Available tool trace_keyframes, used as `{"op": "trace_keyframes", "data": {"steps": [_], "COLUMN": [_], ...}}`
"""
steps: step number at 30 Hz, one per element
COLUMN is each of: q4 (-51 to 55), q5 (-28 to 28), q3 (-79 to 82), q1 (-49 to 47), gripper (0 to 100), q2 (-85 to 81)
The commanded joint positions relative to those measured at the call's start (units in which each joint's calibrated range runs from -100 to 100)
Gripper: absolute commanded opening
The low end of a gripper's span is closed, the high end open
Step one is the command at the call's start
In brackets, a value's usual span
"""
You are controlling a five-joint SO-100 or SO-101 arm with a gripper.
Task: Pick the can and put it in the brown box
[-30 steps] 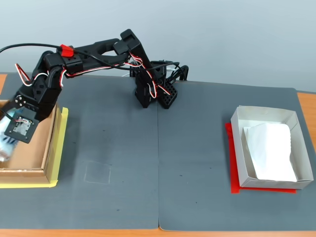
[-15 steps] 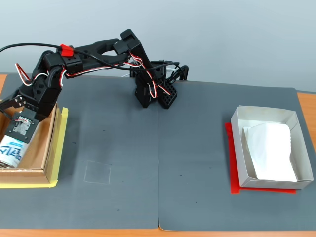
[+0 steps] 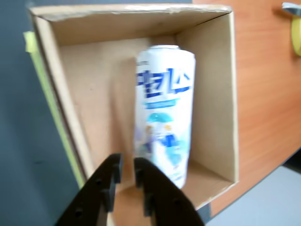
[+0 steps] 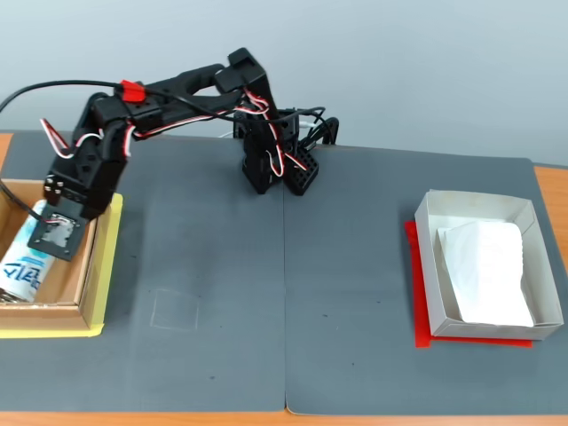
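Note:
The can (image 3: 164, 117) is white with light-blue graphics and lies on its side inside the brown box (image 3: 214, 84), close to the box's right wall in the wrist view. My gripper (image 3: 126, 165) hovers above the can's near end. Its black fingers are drawn together with nothing between them, clear of the can. In the fixed view the can (image 4: 21, 273) rests in the brown box (image 4: 87, 286) at the table's left edge. The arm's wrist (image 4: 60, 232) hangs over the box's right side and hides part of the can.
Yellow tape (image 4: 108, 266) borders the brown box on the dark mat (image 4: 266, 293). A white-grey box (image 4: 429, 266) holding white paper sits on red tape at the right. The arm's base (image 4: 266, 164) stands at the mat's back centre. Orange tabletop (image 3: 263, 94) lies beside the box.
The gripper let go of the can, which settled on the box floor. It then lifted and drew back to the right, and its jaws came together.

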Motion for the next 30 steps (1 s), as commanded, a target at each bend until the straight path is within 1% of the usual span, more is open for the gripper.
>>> {"op": "trace_keyframes", "data": {"steps": [1,8,11,12,13,19,23,30], "q4": [-0.8,-0.9,-0.9,-1.0,-1.0,-1.0,-1.0,-1.1], "q5": [-3.9,-9.6,-12.9,-15.3,-16.4,-21.7,-23.0,-23.0], "q3": [3.5,12.3,16.6,19.8,21.4,32.1,40.3,55.6], "q1": [-2.1,-8.6,-12.2,-14.7,-16.0,-23.9,-29.2,-36.4], "gripper": [1,1,1,1,1,1,1,1], "q2": [-8.2,-19.2,-24.6,-28.4,-30.3,-42.5,-51.9,-69.7]}}
